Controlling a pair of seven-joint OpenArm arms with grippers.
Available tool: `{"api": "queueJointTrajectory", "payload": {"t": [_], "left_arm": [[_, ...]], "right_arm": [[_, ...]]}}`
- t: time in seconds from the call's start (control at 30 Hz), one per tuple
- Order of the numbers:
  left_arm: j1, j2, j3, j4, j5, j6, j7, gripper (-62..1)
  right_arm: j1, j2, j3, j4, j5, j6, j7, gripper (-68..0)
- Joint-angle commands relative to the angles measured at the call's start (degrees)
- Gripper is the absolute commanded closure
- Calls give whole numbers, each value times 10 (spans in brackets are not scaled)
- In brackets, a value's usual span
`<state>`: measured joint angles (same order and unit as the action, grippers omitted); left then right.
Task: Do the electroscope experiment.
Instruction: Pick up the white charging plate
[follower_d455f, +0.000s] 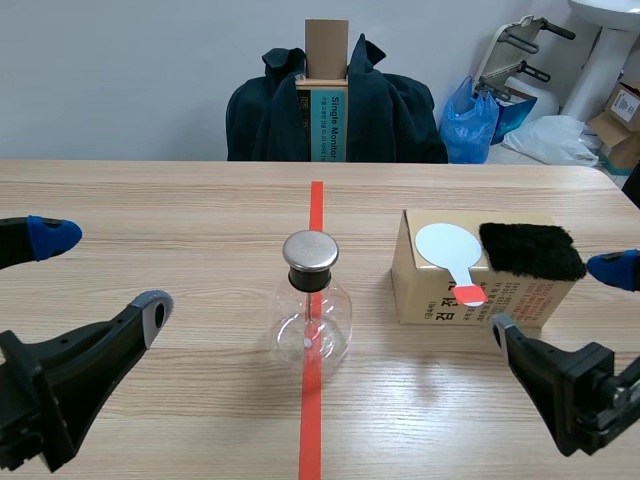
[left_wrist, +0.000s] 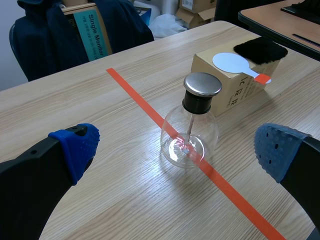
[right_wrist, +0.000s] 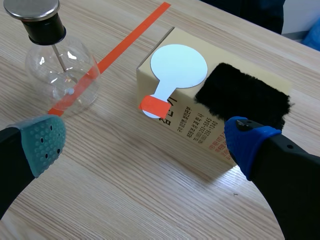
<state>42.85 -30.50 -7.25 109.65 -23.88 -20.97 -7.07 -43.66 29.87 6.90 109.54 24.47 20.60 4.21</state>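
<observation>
Left hand (follower_d455f: 105, 270) and right hand (follower_d455f: 555, 297) gape apart; capped glass flask (follower_d455f: 312, 322) between them holds a thin rod (left_wrist: 189, 126).

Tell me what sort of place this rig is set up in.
Probably an office or lab workroom: a wooden table marked with orange-red tape, a dark jacket slung behind it, and cardboard boxes and a blue plastic bag kept by the far wall.
</observation>
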Motion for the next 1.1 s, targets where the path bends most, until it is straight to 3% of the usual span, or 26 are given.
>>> {"api": "queueJointTrajectory", "payload": {"t": [0.0,0.1,0.17,0.4,0.47,0.63,0.73,0.83,0.97,1.07], "left_arm": [[-2,0,2,7,-3,3,-8,-623],[-2,0,2,7,-3,3,-8,-623],[-2,0,2,7,-3,3,-8,-623],[-2,0,2,7,-3,3,-8,-623],[-2,0,2,7,-3,3,-8,-623],[-2,0,2,7,-3,3,-7,-623],[-2,0,2,7,-3,3,-4,-623],[-2,0,2,7,-4,3,-4,-623],[-2,0,2,7,-4,3,-4,-623],[-2,0,2,7,-4,3,-5,-623]], "right_arm": [[7,3,4,8,2,0,7,-679],[7,3,11,8,-49,-1,17,-679],[7,3,17,8,-127,-2,28,-679],[6,0,17,7,-650,-71,139,-679],[7,0,17,3,-751,-91,169,-679],[29,-1,-9,-56,-844,-194,234,-679],[69,-1,-58,-123,-888,-260,230,-679],[113,-3,-101,-182,-890,-325,217,-679],[167,-38,-131,-242,-890,-376,208,-679],[200,-68,-143,-273,-890,-382,208,-679]]}}
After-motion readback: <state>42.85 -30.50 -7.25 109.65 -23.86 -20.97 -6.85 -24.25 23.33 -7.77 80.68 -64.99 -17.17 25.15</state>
